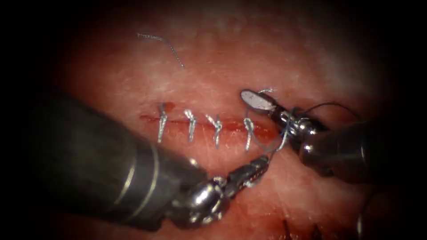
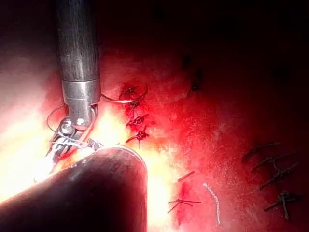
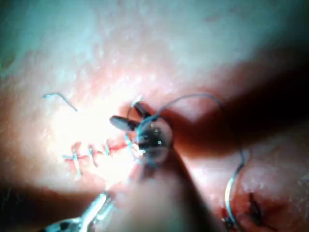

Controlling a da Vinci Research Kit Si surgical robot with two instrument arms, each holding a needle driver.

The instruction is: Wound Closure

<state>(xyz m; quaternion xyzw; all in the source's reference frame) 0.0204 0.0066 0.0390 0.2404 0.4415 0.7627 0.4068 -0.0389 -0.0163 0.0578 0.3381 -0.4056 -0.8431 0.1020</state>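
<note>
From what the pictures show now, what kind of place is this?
Probably a suturing practice bench: tissue with a cut already closed by four stitches, thread wrapped around the right end effector, and the left end effector close by.

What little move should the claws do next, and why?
Probably close the right claw on the short end: thread is looped around the right claw, which is open near that end; the left claw holds the thread by the rightmost stitch.

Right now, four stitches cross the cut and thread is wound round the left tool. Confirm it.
Wrong tool: the endoscope view shows the thread wound round the right tool; the left tool grips it. Four stitches do cross the cut. The needle lies on the tissue, unheld.
</note>
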